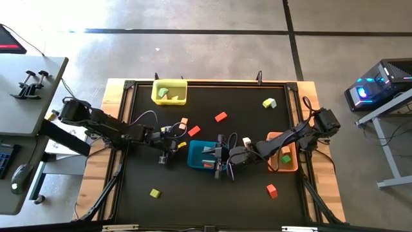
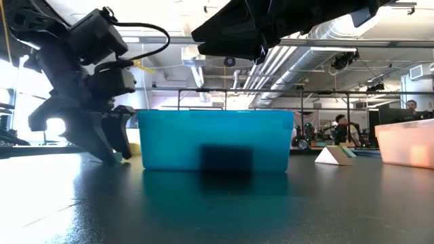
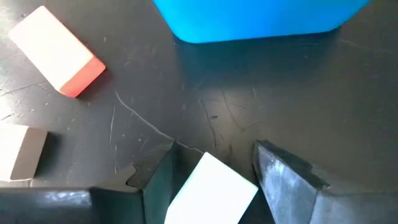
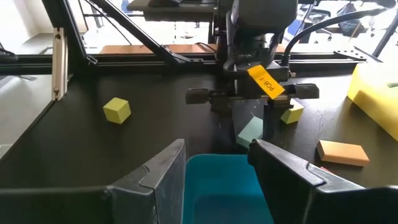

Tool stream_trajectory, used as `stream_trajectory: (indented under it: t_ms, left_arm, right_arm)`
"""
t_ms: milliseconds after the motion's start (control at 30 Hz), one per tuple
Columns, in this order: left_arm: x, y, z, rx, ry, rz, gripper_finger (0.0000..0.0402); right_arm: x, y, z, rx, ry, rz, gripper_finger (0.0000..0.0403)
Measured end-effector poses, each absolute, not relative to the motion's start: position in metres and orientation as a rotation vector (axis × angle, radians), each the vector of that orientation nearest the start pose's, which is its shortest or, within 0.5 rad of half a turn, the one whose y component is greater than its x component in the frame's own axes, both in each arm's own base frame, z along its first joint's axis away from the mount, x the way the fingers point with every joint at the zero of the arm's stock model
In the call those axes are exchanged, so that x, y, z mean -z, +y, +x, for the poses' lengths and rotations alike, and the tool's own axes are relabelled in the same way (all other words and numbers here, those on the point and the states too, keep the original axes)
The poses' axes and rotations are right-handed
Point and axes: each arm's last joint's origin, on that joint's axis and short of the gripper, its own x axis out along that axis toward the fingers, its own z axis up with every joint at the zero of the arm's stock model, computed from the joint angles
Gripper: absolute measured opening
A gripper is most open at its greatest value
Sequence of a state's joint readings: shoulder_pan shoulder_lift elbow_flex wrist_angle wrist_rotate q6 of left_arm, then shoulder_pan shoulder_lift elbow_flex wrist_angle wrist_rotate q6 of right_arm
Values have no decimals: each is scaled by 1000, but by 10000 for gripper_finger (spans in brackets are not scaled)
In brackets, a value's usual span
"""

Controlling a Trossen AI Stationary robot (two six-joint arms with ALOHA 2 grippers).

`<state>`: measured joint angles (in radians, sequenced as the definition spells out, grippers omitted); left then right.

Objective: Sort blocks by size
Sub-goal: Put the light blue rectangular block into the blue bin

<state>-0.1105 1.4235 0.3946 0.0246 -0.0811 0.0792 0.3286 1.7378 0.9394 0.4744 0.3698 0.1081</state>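
My left gripper [image 1: 168, 151] is low over the table, just left of the blue tray [image 1: 193, 154]. Its open fingers stand on either side of a pale green block [image 3: 211, 190], which lies flat on the table, turned askew to them. The block also shows in the right wrist view [image 4: 250, 132]. My right gripper [image 1: 222, 160] hangs open and empty over the blue tray [image 4: 217, 180]. A red-orange bar [image 3: 59, 53] and a tan block [image 3: 22, 152] lie near my left gripper. Other blocks lie scattered: orange-red [image 1: 221, 116], lime [image 1: 154, 193], red [image 1: 271, 190]. My left gripper comes at the pale green block from above, one finger [image 3: 155, 183] close beside one edge and the other finger [image 3: 283, 180] by the opposite corner. I cannot tell whether either finger touches it. The block rests on the table.
A yellow tray [image 1: 169, 91] with blocks stands at the far edge, and an orange tray [image 1: 283, 154] with a green block stands at the right. A lime cube [image 4: 116, 109] and an orange bar [image 4: 342, 152] lie on the black mat. There is free room toward the near edge.
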Motion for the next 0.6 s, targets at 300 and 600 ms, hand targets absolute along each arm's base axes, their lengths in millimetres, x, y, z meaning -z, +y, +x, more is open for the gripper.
stream_trajectory:
  t_ms: [300,600]
  left_arm:
    - [-107,-22,211,94,992,198,110]
    - [-139,-23,226,99,877,226,25]
  right_arm:
    - [-200,109,351,57,302,-4,185]
    - [-199,109,351,59,310,-1,185]
